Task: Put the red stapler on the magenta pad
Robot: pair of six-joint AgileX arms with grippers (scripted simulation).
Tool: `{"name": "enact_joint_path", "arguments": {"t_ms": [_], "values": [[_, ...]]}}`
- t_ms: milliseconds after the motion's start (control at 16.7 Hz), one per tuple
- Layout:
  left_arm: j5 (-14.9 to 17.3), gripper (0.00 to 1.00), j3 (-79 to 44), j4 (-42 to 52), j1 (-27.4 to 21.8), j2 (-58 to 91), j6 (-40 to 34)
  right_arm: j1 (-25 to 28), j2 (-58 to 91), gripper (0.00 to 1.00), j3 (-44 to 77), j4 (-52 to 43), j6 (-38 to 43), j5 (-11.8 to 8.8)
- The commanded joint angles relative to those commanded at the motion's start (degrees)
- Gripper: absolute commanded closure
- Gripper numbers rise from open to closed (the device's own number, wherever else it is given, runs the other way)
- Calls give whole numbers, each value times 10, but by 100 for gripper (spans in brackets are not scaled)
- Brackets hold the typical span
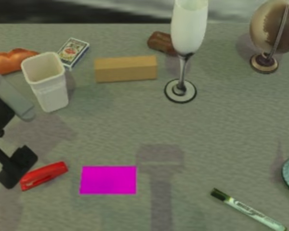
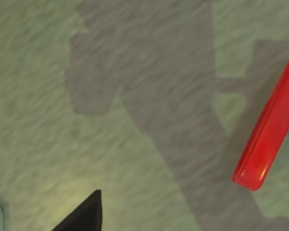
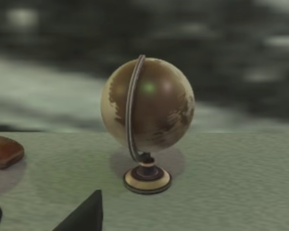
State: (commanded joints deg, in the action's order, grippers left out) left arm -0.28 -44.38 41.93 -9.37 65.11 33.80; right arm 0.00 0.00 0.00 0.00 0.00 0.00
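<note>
Just beside the red stapler, left hand; grip state unclear.

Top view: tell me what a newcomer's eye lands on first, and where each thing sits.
The magenta pad glows at the near middle-left of the table, with the red stapler lying just to its left, apart from it, beside the left gripper. Toward the far side, a tall white glass towers near the middle, and a brown globe stands in the far right corner.
</note>
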Motion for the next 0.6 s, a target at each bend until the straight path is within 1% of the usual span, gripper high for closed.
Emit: {"name": "enact_joint_path", "arguments": {"t_ms": [300, 480, 600], "values": [[1, 0, -141, 129, -30, 203, 105, 0, 0, 0, 0, 0, 0, 0], [0, 0, -193, 173, -40, 273, 142, 0, 0, 0, 0, 0, 0, 0], [0, 0, -209, 185, -42, 293, 153, 0, 0, 0, 0, 0, 0, 0]]}}
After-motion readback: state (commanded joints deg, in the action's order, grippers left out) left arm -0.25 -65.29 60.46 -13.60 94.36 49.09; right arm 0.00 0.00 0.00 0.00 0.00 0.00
